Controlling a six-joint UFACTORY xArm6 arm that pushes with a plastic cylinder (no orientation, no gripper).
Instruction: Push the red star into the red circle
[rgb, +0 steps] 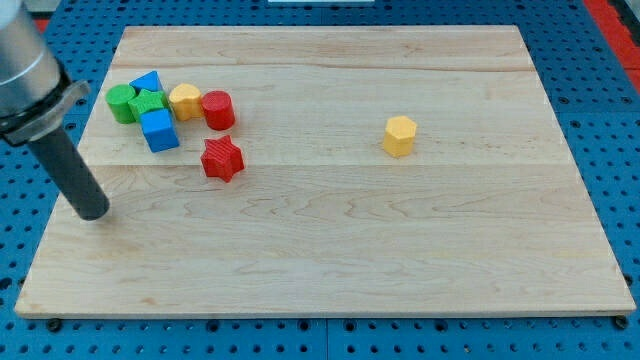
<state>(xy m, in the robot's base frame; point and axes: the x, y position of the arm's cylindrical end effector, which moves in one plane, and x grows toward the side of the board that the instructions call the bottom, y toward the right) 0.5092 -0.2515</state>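
the red star (222, 159) is lying on the wooden board (330, 240) in the left part of the frame, a bit above the middle. the red circle (218, 109) is sitting just above it, toward the upper left, and the two are not touching. a yellow block (185, 101) with a rounded shape is pressing against the left side of the red circle. a blue cube (159, 130) is sitting left of the red star, near it. above the cube a green star (148, 103), a green round block (122, 103) and another blue block (149, 82) are huddling together. a yellow hexagon (399, 136) is standing alone, well apart, right of the middle. my tip (92, 212) is resting on the board at the far left, lower than all the blocks and well apart from the red star. i am having no jaws, just a dark rod.
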